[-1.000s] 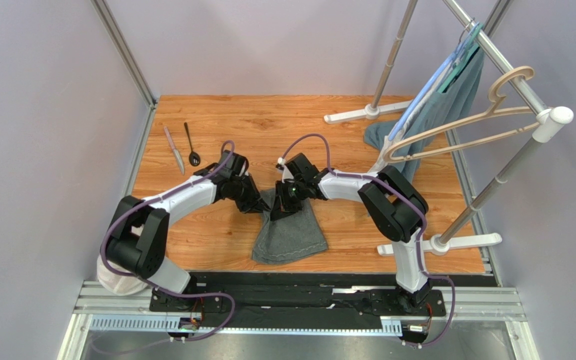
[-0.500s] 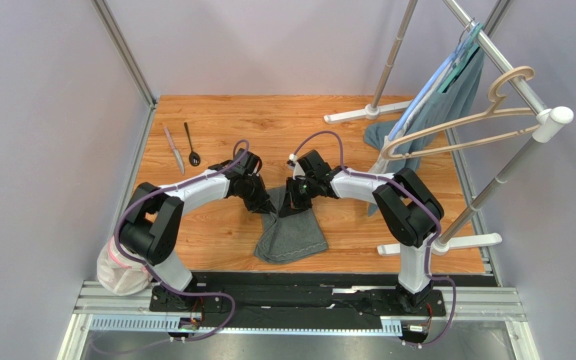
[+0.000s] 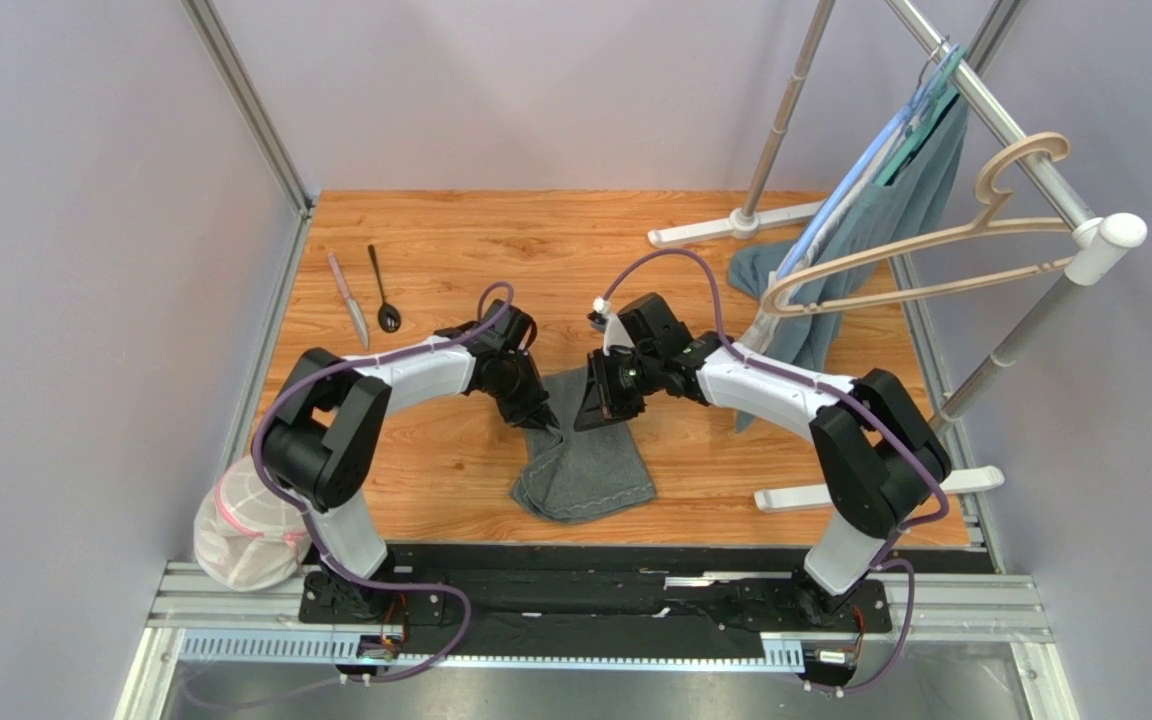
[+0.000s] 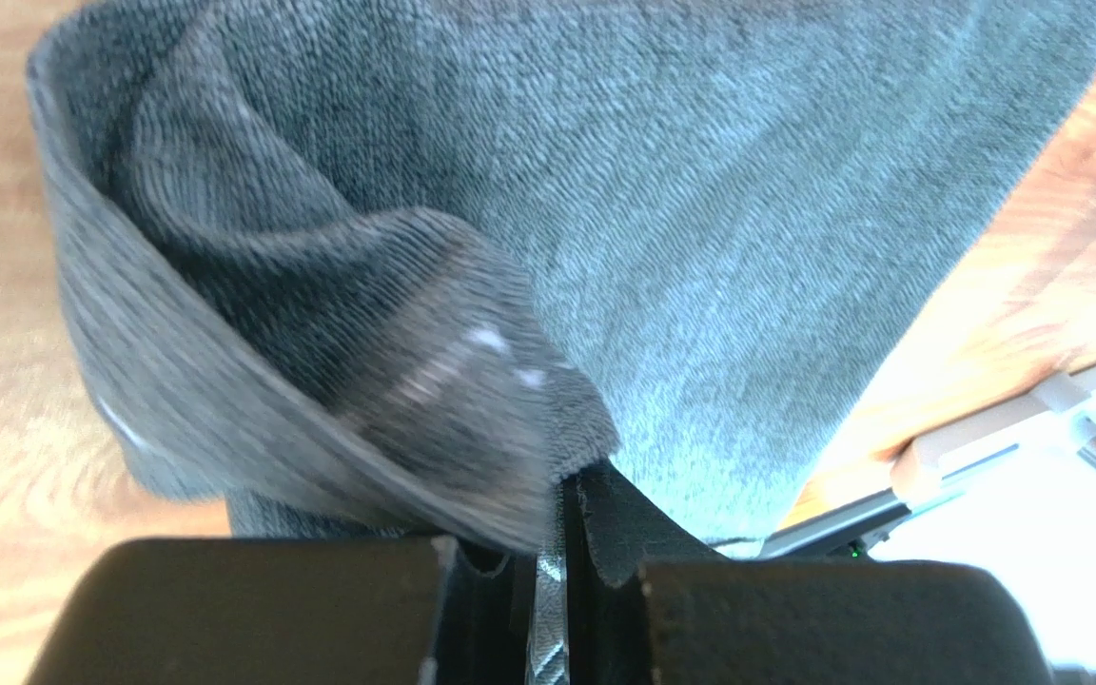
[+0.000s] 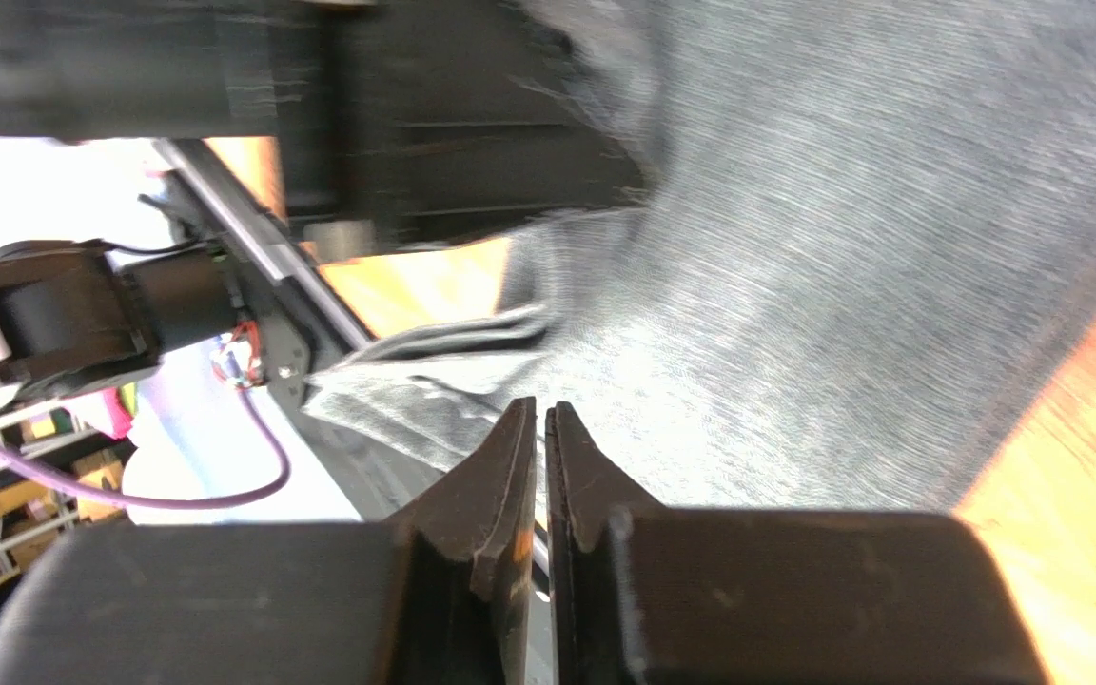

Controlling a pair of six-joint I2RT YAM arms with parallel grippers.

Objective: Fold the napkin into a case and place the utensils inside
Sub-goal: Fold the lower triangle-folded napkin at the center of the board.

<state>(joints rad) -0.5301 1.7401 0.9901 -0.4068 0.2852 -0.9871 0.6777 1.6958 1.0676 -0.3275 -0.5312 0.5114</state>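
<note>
The dark grey napkin (image 3: 590,477) lies crumpled on the wooden table, its left side lifted and folded over by my left gripper. My left gripper (image 3: 545,423) is shut on one corner; in the left wrist view the cloth (image 4: 740,214) hangs from the closed jaws (image 4: 564,485). My right gripper (image 3: 597,408) is shut, and cloth (image 5: 868,257) spreads from both sides of its tips (image 5: 541,414). The left gripper (image 5: 440,114) also shows there, close by. The silver knife (image 3: 348,299) and black spoon (image 3: 385,293) lie side by side at the far left.
A clothes rack with a teal-grey garment (image 3: 913,180) and a beige hanger (image 3: 928,248) stands on the right; its white feet (image 3: 717,228) (image 3: 898,483) rest on the table. A white bag (image 3: 244,525) sits by the left arm's base.
Both grippers have moved right and slightly farther apart. The napkin lies in about the same place.
</note>
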